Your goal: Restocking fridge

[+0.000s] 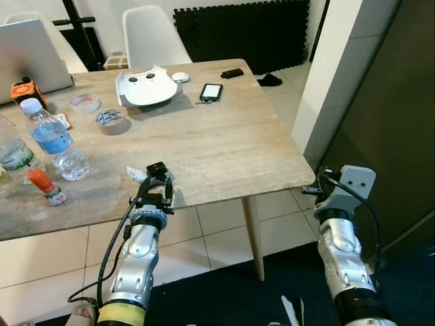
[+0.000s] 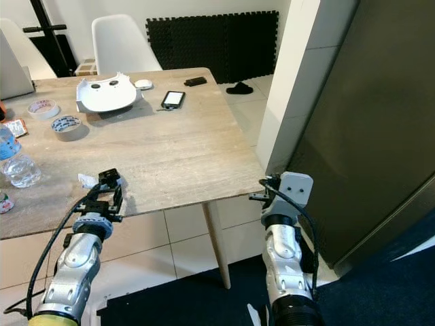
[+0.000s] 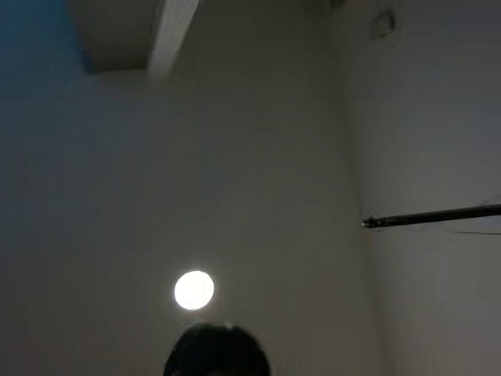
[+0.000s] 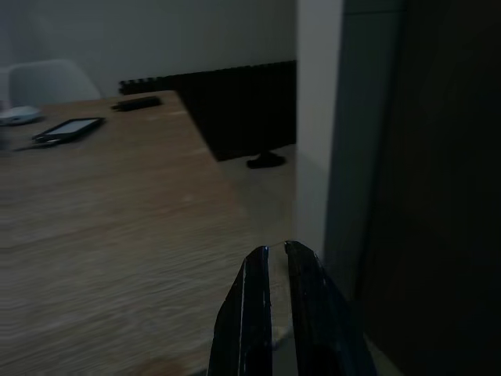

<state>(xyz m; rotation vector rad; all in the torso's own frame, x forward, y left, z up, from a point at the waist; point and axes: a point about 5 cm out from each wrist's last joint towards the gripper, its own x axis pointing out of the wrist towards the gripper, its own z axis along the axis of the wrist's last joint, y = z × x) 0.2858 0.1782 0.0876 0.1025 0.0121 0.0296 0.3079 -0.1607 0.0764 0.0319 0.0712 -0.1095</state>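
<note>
A tall dark fridge door (image 1: 387,122) stands at the right, closed. On the left of the wooden table (image 1: 224,149) stand a clear water bottle with a blue label (image 1: 54,139), a second bottle with a green label (image 1: 13,155) and a small red-capped bottle (image 1: 46,187). My left gripper (image 1: 158,171) is raised at the table's front edge and points roughly level; its wrist view looks at the ceiling. My right gripper (image 4: 275,252) hovers off the table's right corner beside the fridge, its two black fingers (image 4: 252,313) nearly closed with nothing between them.
Two tape rolls (image 1: 111,120), a white plastic shell (image 1: 144,87), a phone (image 1: 211,92), a laptop (image 1: 30,58) and an orange device (image 1: 26,90) lie on the table. A white chair (image 1: 153,34) and black foam mats (image 1: 245,34) stand behind. A white wall corner (image 1: 326,75) adjoins the fridge.
</note>
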